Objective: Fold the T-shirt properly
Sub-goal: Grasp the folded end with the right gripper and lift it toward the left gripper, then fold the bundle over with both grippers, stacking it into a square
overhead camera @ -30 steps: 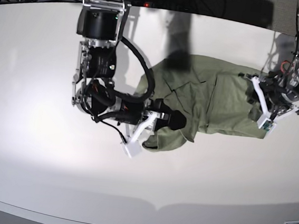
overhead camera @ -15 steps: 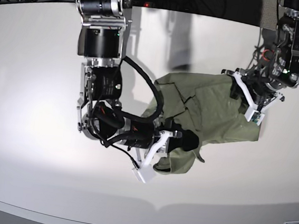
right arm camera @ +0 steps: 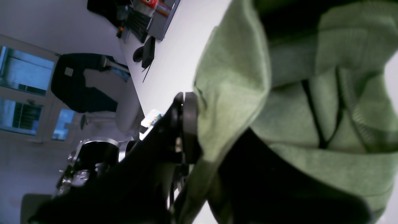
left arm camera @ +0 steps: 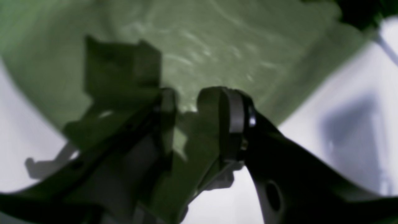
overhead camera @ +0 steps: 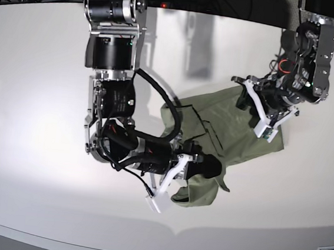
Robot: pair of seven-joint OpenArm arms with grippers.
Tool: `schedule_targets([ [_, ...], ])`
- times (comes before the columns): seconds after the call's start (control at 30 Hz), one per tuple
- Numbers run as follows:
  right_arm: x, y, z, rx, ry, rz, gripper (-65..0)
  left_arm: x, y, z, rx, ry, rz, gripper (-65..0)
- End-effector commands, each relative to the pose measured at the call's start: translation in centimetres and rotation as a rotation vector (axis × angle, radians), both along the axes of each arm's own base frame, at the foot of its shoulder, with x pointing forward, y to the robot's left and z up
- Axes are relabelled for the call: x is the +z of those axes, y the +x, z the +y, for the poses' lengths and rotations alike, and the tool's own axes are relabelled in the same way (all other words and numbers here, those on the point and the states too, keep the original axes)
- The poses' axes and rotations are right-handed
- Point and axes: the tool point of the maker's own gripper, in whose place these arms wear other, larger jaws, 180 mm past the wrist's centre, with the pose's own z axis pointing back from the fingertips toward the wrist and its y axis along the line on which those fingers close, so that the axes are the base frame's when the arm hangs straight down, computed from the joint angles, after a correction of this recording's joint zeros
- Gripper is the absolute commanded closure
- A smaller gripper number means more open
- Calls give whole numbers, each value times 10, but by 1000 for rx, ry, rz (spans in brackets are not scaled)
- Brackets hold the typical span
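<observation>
Lying crumpled across the middle of the white desk (overhead camera: 43,60), the green T-shirt (overhead camera: 225,130) is bunched into loose folds, spread between the two arms. The right pincer (overhead camera: 195,166) — on the left side of the base view — is pressed together on the shirt's near edge; in its wrist view the cloth (right arm camera: 295,102) wraps over the dark finger (right arm camera: 186,130) and fills most of the picture, ribbed seams showing. The fabric around this grip is gathered into a lump that hangs toward the front of the desk.

The left pincer (overhead camera: 266,111) sits at the shirt's far right edge. Its wrist view, though blurred, shows the green cloth (left arm camera: 192,49) lying below the two parted fingers (left arm camera: 231,115) — it is hovering over the shirt there, with the white desk visible on both sides. Beyond the right arm, a dark chair (right arm camera: 80,81) and windows (right arm camera: 18,71) stand in the room.
</observation>
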Motion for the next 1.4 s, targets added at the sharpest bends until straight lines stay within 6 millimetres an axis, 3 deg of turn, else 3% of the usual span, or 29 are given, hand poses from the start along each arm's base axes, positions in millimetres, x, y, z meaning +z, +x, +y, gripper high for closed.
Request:
schedule_targets([
  [0.0,25,6,9,14,42,-65,0,13,11,-5,-9,-29,-42,-234],
  [0.1,24,-3,23,66,25,-77,0,18,16,-17,-14,-57,-46,-234],
  [0.23,26,-13,41,117,19,-98,0,26,24,-14,-24,-33,-56,-234],
  [0.43,23,-11,42,108,2,-112,0,58,33,-4,-26,12,-112,-234],
  [0.6,14,-6,39,84,-58,-128,0,81,43,29,29,156,-190,-234],
  [0.77,15,-8,44,92,-50,-137,0,88,46,60,91,234,-207,-234],
  [1.03,13,-31,71,199,-71,-161,0,89,46,68,88,259,-208,-234],
  [1.17,14,-52,90,283,-63,-167,-147,88,46,77,92,306,-206,-234],
  [1.37,15,-77,110,377,-46,-169,-157,97,46,127,104,477,-210,-234],
])
